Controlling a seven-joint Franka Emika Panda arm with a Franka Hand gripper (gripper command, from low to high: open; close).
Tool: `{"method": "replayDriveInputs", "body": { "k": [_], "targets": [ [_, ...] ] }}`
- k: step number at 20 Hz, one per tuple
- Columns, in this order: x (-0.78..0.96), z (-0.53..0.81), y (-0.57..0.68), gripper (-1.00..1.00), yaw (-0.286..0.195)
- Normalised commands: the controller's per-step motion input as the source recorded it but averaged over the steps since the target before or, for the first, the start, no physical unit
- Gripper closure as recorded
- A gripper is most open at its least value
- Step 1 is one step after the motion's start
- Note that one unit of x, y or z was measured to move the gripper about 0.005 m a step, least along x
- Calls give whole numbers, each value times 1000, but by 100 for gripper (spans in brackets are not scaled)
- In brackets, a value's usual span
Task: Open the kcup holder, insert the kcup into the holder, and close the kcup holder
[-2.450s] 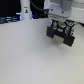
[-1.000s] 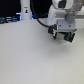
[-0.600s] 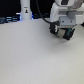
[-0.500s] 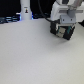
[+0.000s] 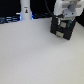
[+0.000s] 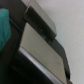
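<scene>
No kcup holder can be made out in the exterior view. My gripper (image 5: 62, 24) hangs from the white arm at the far right, a black boxy shape over the white table. The wrist view is blurred and close. It shows my gripper's black fingers (image 6: 30, 70) with pale pads. A green shape (image 6: 4, 30) sits at that frame's edge beside the fingers. It may be the kcup's green top, but it is too blurred to tell.
A tall white bottle-shaped post (image 5: 25, 10) stands at the back on the exterior view's left, in front of a dark background with blue lights. The white table (image 5: 30, 55) spreads across the front.
The gripper was tilted earlier and has since straightened, ending a little to the exterior view's right.
</scene>
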Motion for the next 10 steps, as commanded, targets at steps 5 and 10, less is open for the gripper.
{"method": "replayDriveInputs", "body": {
  "k": [5,10],
  "targets": [
    [50,917,227,-100,0],
    [40,49,38,-100,-18]
  ]
}}
